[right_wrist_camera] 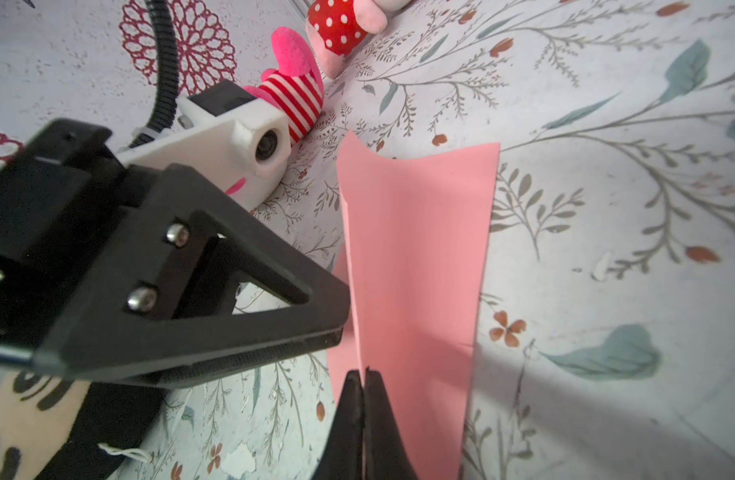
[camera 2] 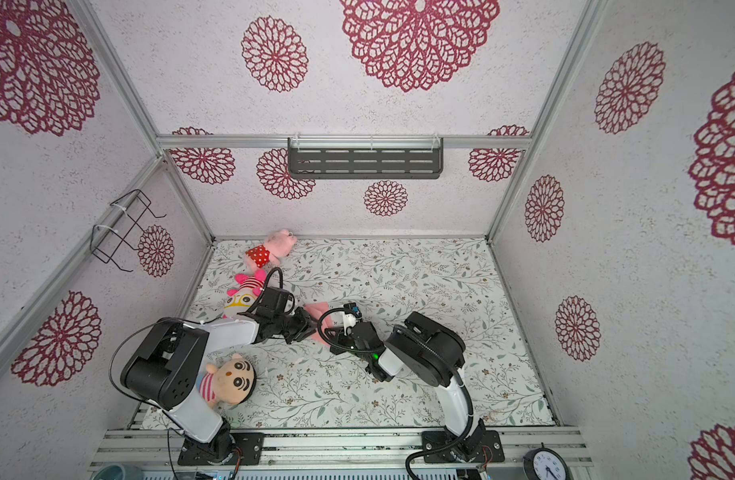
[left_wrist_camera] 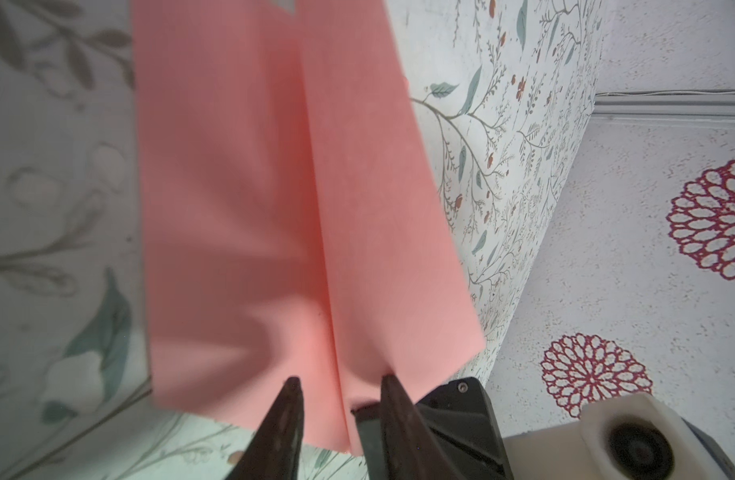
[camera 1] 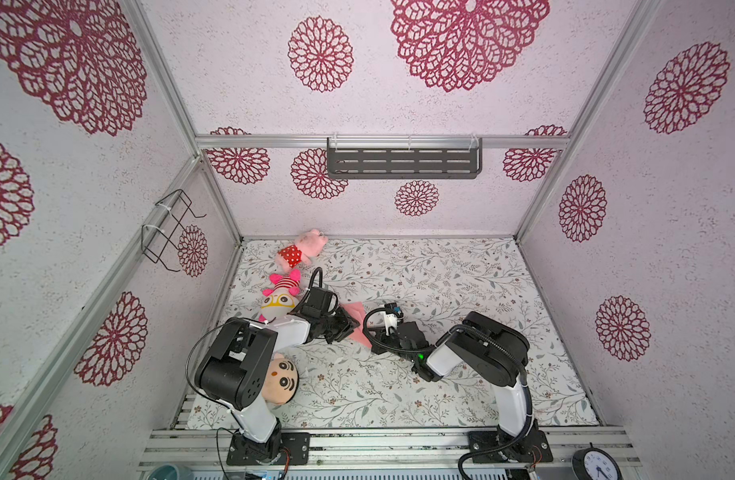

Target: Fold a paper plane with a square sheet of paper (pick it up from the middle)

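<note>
Right now the square sheet of paper [right_wrist_camera: 415, 257] is off the floral tabletop [camera 1: 440, 282], folded along a centre crease and held up between the two arms near the middle of the workspace. The right gripper [right_wrist_camera: 363, 376] is pinched tight on the folded edge at the near end, its two jaws pressed together with the pink paper between them. The left gripper [left_wrist_camera: 338, 384] sits close beside the right one with its jaws a narrow way apart, straddling the crease; whether either fingertip touches the paper I cannot tell. With one firm grip only, the free end may sag or spring open, and the crease would go soft. If the left jaws close off the fold line, the layers could skew. The striped plush toy [right_wrist_camera: 293, 99] lies near the left arm.
</note>
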Action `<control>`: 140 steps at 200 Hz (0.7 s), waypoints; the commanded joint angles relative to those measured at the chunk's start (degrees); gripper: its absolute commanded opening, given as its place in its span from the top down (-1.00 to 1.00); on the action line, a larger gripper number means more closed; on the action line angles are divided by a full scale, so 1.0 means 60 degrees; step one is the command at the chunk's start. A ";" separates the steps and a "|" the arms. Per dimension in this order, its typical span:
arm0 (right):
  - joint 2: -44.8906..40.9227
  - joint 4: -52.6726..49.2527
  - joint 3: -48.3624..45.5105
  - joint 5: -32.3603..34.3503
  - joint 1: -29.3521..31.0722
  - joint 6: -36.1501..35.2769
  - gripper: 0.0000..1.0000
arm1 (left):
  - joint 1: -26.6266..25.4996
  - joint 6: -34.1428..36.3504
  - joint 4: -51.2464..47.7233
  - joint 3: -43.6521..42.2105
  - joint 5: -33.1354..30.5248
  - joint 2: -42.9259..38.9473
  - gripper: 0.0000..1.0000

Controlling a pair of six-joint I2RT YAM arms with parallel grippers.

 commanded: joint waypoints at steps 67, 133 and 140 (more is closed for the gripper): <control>0.0025 0.0415 0.0029 -0.0213 -0.0153 0.0484 0.90 | -0.0051 0.0202 -0.1110 0.0575 -0.0497 0.0574 0.21; -0.0182 -0.0140 0.0043 -0.0244 -0.0239 0.0144 0.61 | -0.0094 0.0116 -0.2836 0.1008 -0.1133 0.0972 0.16; -0.0217 -0.0244 0.0046 -0.0250 -0.0238 0.0019 0.58 | -0.0088 0.0112 -0.2937 0.1026 -0.1154 0.1013 0.16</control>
